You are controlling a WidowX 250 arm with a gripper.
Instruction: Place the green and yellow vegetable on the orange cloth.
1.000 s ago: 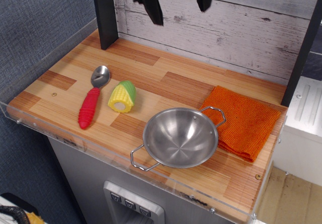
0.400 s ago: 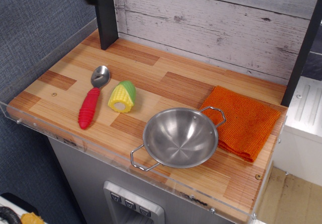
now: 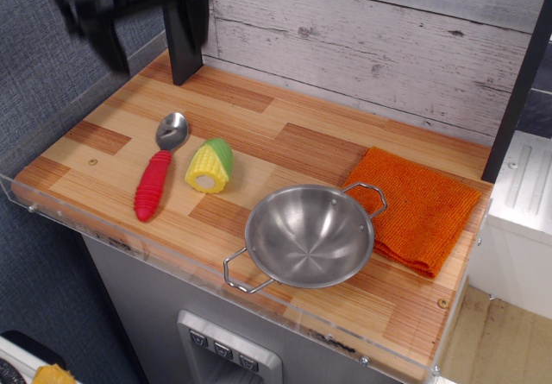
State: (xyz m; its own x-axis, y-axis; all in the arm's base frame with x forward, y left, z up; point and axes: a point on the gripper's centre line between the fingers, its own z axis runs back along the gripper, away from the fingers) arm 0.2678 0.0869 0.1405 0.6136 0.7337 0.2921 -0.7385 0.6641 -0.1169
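The green and yellow vegetable (image 3: 210,166) is a small toy corn cob lying on the wooden counter, pale cut end facing the front. The orange cloth (image 3: 424,204) lies flat at the right, its left edge tucked under the steel bowl's handle. My gripper (image 3: 151,23) is a motion-blurred black shape high at the upper left, above the counter's back left corner and well up and left of the corn. Its two fingers appear spread apart with nothing between them.
A red-handled spoon (image 3: 155,179) lies just left of the corn. A steel bowl (image 3: 309,236) with wire handles stands between the corn and the cloth. A black post (image 3: 183,52) rises at the back left. A clear acrylic rim (image 3: 86,222) edges the counter.
The gripper has swung from the top centre to the upper left and come lower into view. The corn, spoon, bowl and cloth have not moved.
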